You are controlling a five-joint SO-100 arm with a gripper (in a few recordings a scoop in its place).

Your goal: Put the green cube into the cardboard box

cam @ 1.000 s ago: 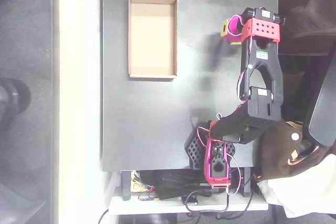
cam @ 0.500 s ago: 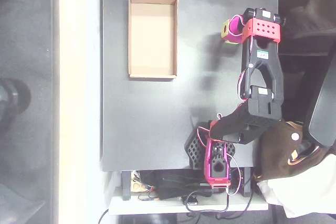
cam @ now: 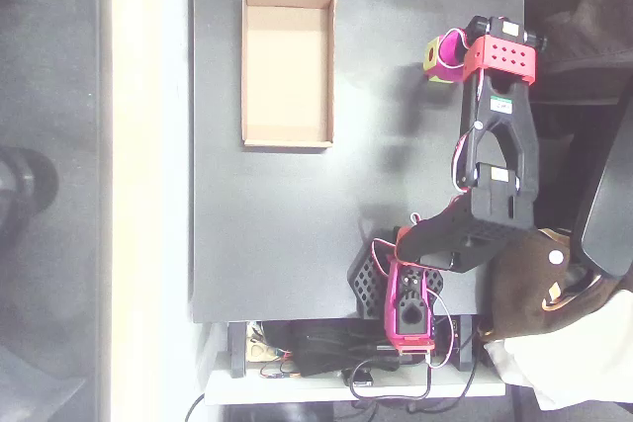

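Note:
The cardboard box [cam: 287, 66] lies at the upper left of the black table, long side running up and down the picture, with nothing on its beige floor. My magenta gripper [cam: 442, 54] hangs at the upper right, well to the right of the box and pointing down at the table. At its tip is a yellowish patch with a dark centre. The green cube is visible in this overhead view. The jaws are closed on the cube.
The black table [cam: 287, 234] spreads bare between the box and the arm. The arm's base [cam: 406, 294] and its cables [cam: 346, 358] sit at the bottom edge. A brown and white bundle [cam: 544, 313] lies off the table at the lower right.
The gripper and forearm have shifted slightly to the right and a touch down the picture. The box has not moved.

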